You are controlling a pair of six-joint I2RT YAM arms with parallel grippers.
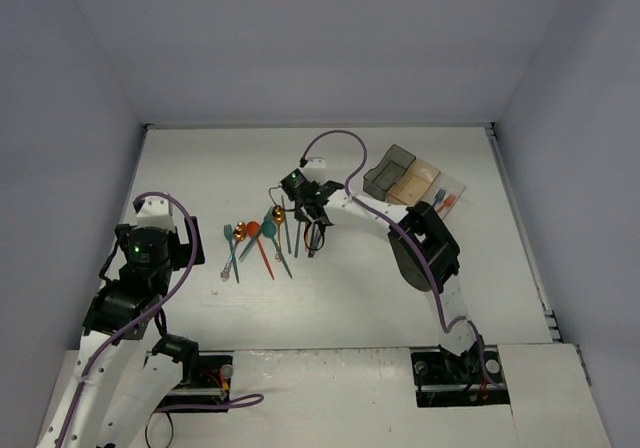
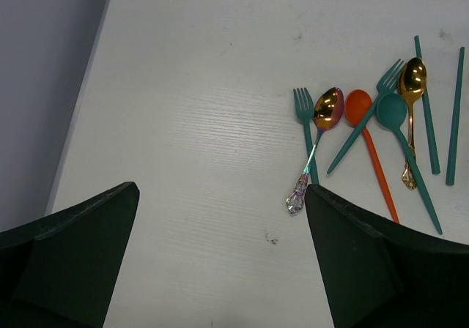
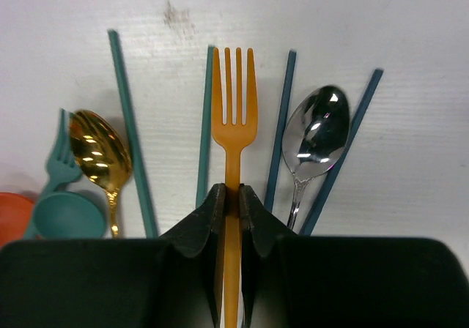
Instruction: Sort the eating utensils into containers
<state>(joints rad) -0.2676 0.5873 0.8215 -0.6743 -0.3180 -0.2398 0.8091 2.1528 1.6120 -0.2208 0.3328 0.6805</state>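
Note:
An orange fork lies tines away from me, and my right gripper is shut on its handle, low over the table among the eating utensils. Beside the fork lie a silver spoon, a gold spoon, a teal fork, a teal spoon and several thin teal and blue sticks. My left gripper stands open over bare table, left of a gold spoon with an iridescent handle and an orange spoon. The containers stand at the back right: dark grey, orange-tan, clear.
A few red and teal utensils show in the clear bin. The table's left edge runs close to my left gripper. Grey walls enclose the table on three sides.

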